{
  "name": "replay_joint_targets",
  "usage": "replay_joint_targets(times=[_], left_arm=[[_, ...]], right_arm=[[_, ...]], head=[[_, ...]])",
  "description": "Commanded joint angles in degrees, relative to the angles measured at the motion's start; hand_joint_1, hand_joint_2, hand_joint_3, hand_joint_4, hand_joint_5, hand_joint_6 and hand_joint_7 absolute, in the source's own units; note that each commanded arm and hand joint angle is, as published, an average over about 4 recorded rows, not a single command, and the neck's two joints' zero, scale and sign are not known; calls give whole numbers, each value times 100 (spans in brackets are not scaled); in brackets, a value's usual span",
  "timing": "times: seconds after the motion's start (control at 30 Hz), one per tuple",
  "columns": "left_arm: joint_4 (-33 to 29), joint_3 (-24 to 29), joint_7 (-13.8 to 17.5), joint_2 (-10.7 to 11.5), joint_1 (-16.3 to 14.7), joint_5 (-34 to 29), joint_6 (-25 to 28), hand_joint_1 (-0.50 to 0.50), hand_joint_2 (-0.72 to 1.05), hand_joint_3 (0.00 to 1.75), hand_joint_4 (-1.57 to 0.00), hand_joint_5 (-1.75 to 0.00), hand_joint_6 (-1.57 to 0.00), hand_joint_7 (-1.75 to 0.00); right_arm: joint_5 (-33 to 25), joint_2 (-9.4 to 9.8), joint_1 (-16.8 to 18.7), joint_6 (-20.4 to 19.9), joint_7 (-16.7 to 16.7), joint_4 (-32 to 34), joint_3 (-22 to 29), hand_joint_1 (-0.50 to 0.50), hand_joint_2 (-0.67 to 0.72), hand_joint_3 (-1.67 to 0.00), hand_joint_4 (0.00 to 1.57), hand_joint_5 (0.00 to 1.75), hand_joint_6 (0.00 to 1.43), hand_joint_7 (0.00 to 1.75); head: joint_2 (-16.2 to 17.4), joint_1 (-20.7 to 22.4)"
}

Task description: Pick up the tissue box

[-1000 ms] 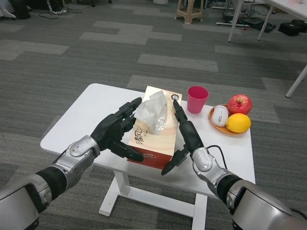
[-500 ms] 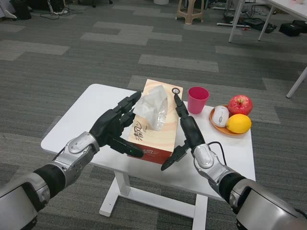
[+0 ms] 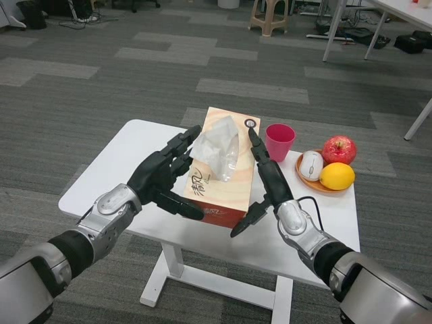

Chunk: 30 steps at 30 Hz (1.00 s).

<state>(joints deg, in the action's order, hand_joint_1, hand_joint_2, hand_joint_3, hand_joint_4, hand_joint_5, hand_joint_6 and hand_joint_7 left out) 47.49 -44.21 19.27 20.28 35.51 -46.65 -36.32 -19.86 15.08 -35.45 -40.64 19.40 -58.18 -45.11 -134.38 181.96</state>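
Wood-patterned, the tissue box point(image 3: 223, 172) sits squeezed between our left hand point(image 3: 162, 177) and right hand point(image 3: 265, 179), flat fingers pressing opposite sides because it is too wide for one, above the white table point(image 3: 121, 162).

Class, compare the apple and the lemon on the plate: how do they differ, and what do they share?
The apple is red; the lemon is yellow. The apple shows a stem dimple on top; the lemon is a smooth oval. The apple lies farther from the robot, the lemon nearer. Both are fruit on the orange plate, beside a white mouse.
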Motion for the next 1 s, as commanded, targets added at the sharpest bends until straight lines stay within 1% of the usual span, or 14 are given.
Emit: replay_joint_targets(times=[0.03,0.23,0.37,0.67,1.0], left_arm=[[-108,-97,182,-165,55,139,-41,50,34,0,0,0,0,0],[-117,-97,182,-174,70,139,-41,50,34,0,0,0,0,0],[-161,-97,182,-174,85,141,-41,50,34,0,0,0,0,0],[-232,-83,182,-174,83,161,-41,50,34,0,0,0,0,0],[-350,-9,182,-165,13,246,-41,50,34,0,0,0,0,0]], right_arm=[[17,-73,-287,-137,-33,211,62,-33,-41,-16,0,0,0,0],[17,-40,-306,-137,-33,283,75,-33,-41,-16,0,0,0,0],[17,-22,-313,-137,-33,351,108,-33,-41,-24,0,0,0,0],[22,-18,-313,-137,-33,439,152,-33,-41,-24,0,0,0,0],[26,-25,-260,-146,-33,551,196,-33,-41,-24,0,0,0,0]], head=[[-4,11],[-11,26],[-6,19],[-40,27],[-72,44]])
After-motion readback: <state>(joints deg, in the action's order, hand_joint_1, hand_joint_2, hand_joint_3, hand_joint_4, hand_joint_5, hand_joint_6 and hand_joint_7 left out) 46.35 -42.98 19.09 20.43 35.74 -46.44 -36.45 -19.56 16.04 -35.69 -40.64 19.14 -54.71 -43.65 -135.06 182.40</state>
